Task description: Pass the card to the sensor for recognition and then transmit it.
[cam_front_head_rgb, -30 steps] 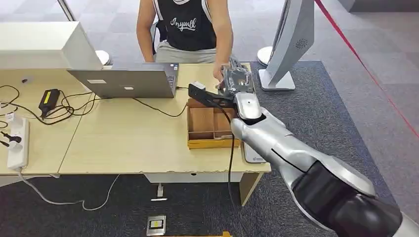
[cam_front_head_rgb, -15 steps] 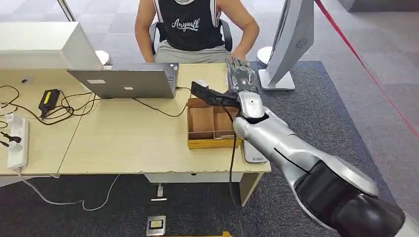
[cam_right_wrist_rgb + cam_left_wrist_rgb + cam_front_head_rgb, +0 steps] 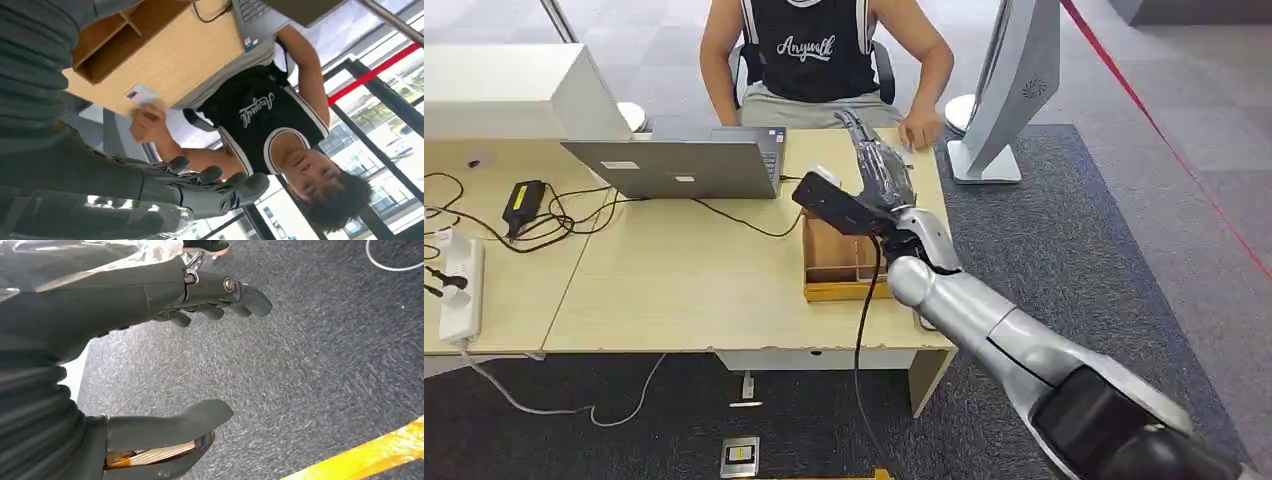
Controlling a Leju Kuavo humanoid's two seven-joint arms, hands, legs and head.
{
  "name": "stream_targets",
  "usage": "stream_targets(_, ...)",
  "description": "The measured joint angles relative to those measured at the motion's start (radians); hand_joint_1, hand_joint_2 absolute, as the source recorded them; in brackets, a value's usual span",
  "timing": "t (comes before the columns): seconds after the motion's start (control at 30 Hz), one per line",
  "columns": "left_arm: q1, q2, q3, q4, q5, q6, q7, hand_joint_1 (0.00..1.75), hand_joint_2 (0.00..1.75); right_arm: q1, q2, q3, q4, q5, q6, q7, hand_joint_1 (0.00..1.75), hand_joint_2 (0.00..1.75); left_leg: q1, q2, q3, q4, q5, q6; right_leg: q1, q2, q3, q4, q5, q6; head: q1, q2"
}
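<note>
Reaching out over the far right part of the desk (image 3: 674, 290), right hand (image 3: 882, 170) with fingers stretched wide apart, nothing in them, above the wooden compartment box (image 3: 829, 262). Card (image 3: 140, 94) lying at the far edge of the desk, pinched under the seated person's hand (image 3: 146, 125), well apart from the robot's fingers (image 3: 220, 192). Left hand (image 3: 165, 365) hanging over grey carpet (image 3: 325, 365), thumb and fingers spread, empty. Open laptop (image 3: 679, 165) left of the box, cables trailing further left to a power strip (image 3: 457, 290). Grey stand (image 3: 1009, 85) on the floor at far right.
</note>
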Motion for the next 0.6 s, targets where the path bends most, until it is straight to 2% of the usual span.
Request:
stream_targets(0.27, 0.012, 0.002, 0.009, 0.000, -0.006, 0.012, 0.011, 0.00, 1.75, 0.173, -0.088, -0.026, -0.211, 0.041, -0.003, 0.028, 0.00, 1.75, 0.000, 0.000, 0.000, 0.000, 0.000, 0.000, 0.000, 0.000, 0.000, 0.000, 0.000, 0.000, 0.000, 0.000)
stream_targets(0.4, 0.013, 0.002, 0.022, 0.000, -0.011, 0.014, 0.010, 0.00, 1.75, 0.222, -0.116, -0.023, -0.258, 0.177, 0.071, 0.088, 0.00, 1.75, 0.000, 0.001, 0.000, 0.000, 0.000, 0.000, 0.000, 0.000, 0.000, 0.000, 0.000, 0.000, 0.000, 0.000)
stream_targets(0.6, 0.013, 0.002, 0.039, 0.000, -0.027, 0.018, 0.006, 0.00, 1.75, 0.263, -0.139, -0.010, -0.277, 0.276, 0.133, 0.147, 0.00, 1.75, 0.000, 0.000, 0.000, 0.000, 0.000, 0.000, 0.000, 0.000, 0.000, 0.000, 0.000, 0.000, 0.000, 0.000)
